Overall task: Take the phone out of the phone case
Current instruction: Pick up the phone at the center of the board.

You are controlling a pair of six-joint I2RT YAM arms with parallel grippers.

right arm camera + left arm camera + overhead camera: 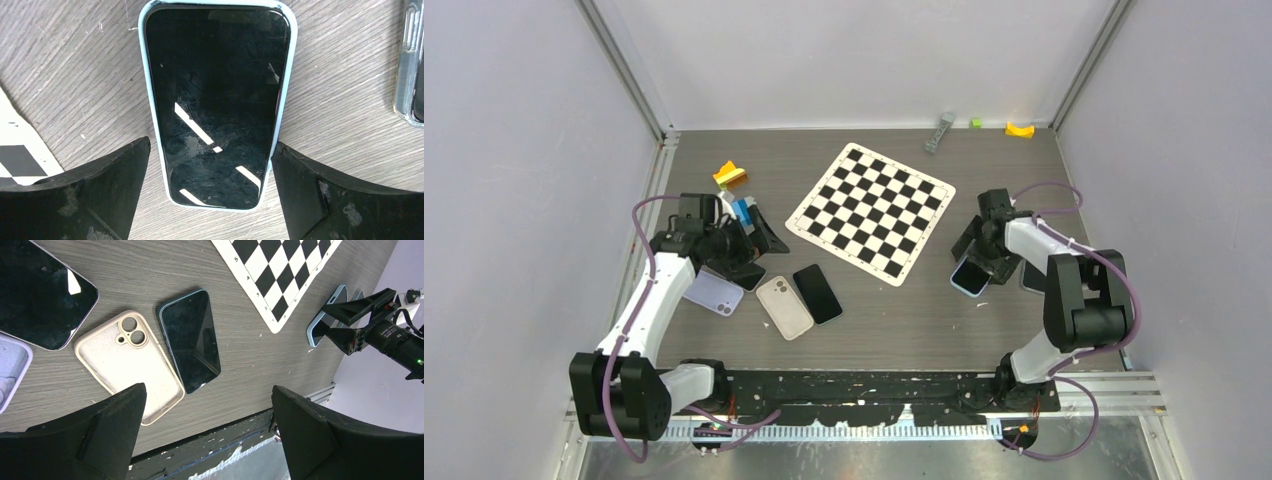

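**A:** How is the right end effector set?

**B:** Its jaws are spread wide and nothing is gripped. The phone in the light-blue case is seen between the two fingers, lying screen up on the bench.

**A:** And the long axis?

**B:** In the right wrist view it runs straight up the frame, in line with the fingers, with one short end low between the tips. From above it is seen slightly tilted, the near end swung a little toward the left arm (which end carries the camera cannot be told, since only glass is shown).

**A:** What is hidden or cut off?

**B:** In the top view the far part of the phone is covered by the end effector. A second phone in a clear case is clipped by the right edge of the wrist frame.

**A:** And the other side?

**B:** The left end effector is likewise held open, above an empty beige case and a dark phone just beside it. A lilac case is cut off at the frame edge. The chequered mat is shown whole only from above.
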